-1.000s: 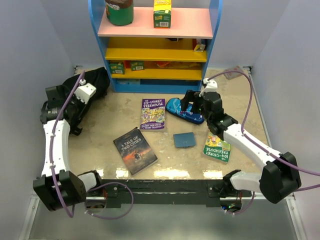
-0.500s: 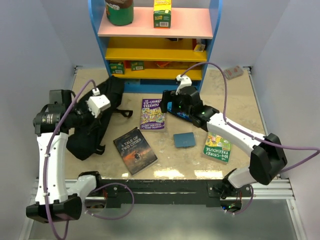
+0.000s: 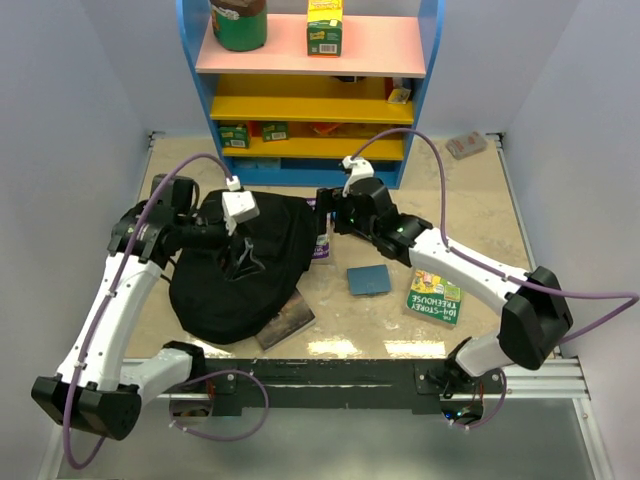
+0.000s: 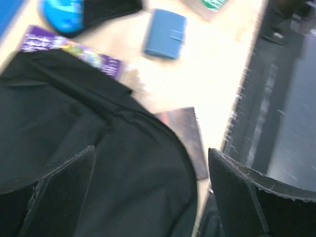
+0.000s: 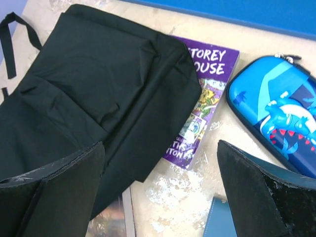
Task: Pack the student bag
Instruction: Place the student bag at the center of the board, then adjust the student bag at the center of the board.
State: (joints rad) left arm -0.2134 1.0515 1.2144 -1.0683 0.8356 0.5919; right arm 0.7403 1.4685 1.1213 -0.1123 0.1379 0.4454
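The student bag (image 3: pixel 235 285), a big soft black backpack, lies flat on the table left of centre. It covers part of a purple book (image 3: pixel 322 246) and part of a dark book (image 3: pixel 291 321). My left gripper (image 3: pixel 243 248) hovers over the bag's top; in the left wrist view this gripper (image 4: pixel 148 192) is open, with the bag (image 4: pixel 98 148) below it. My right gripper (image 3: pixel 325 212) is open above the bag's right edge. In the right wrist view that gripper (image 5: pixel 158 192) spans the bag (image 5: pixel 98 89) and the purple book (image 5: pixel 207 98).
A blue pencil case (image 5: pixel 276 108) lies right of the purple book. A small blue wallet (image 3: pixel 368 279) and a green book (image 3: pixel 434 296) lie on the right. A blue shelf unit (image 3: pixel 310 100) stands at the back. A small object (image 3: pixel 466 145) sits back right.
My left gripper dragged the bag rightward to the middle, over two books, then opened and let it go. My right gripper swung left from the pencil case to the bag's edge.
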